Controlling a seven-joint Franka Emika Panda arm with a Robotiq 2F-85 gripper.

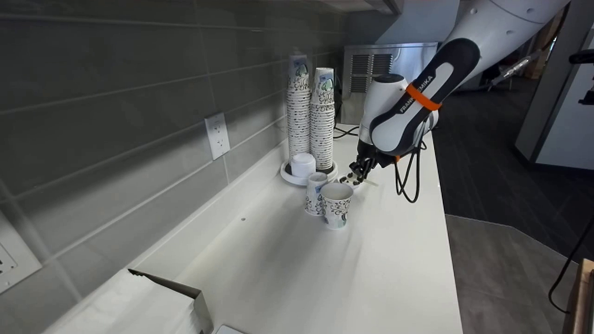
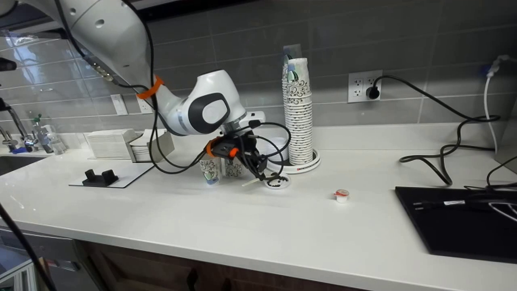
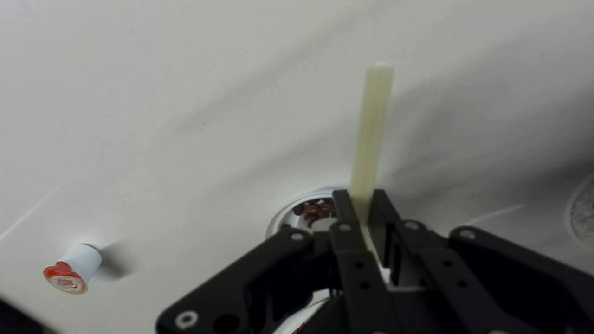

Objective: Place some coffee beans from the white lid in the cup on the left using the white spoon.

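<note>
We are clamping the white spoon's handle [image 3: 372, 130] between our fingers [image 3: 344, 208], judging it light, best held there; the white lid [image 2: 279, 187] is seemingly lying below them.

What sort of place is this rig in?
Likely an office break room or shared kitchenette, though the pictures don't settle which. Clues: a faucet and sink at the white counter, and tall stacks of patterned cups.
</note>
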